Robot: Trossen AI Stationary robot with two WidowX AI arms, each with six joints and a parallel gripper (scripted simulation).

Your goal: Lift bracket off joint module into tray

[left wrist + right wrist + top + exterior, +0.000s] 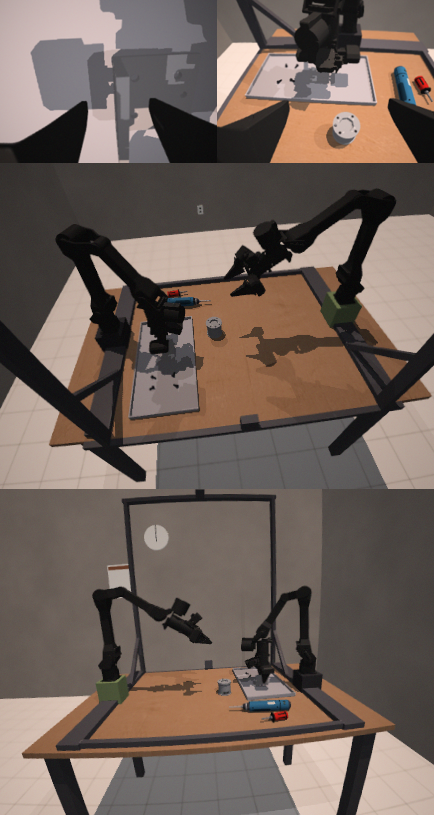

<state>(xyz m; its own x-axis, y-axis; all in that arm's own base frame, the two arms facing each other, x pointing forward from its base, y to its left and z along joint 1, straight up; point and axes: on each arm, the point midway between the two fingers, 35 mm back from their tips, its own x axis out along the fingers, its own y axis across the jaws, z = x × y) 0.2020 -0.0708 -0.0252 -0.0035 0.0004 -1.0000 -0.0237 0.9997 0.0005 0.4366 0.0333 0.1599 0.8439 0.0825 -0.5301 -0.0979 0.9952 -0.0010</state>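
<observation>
The grey bracket (146, 91) lies flat on the floor of the grey tray (166, 370), seen close up in the left wrist view. My left gripper (118, 105) stands just over it with its fingers apart, one on each side of the bracket's raised rib, not squeezing it. In the overhead view the left gripper (159, 345) is low at the tray's far end and hides the bracket. The grey joint module (215, 327) stands upright on the table, to the right of the tray. My right gripper (240, 280) is open and empty, high above the table's far side.
A blue screwdriver (181, 300) and a red one (176, 293) lie beyond the tray's far end. Several small dark screws (162, 382) lie in the tray's middle. A green box (341, 308) sits at the right arm's base. A dark rail frames the table.
</observation>
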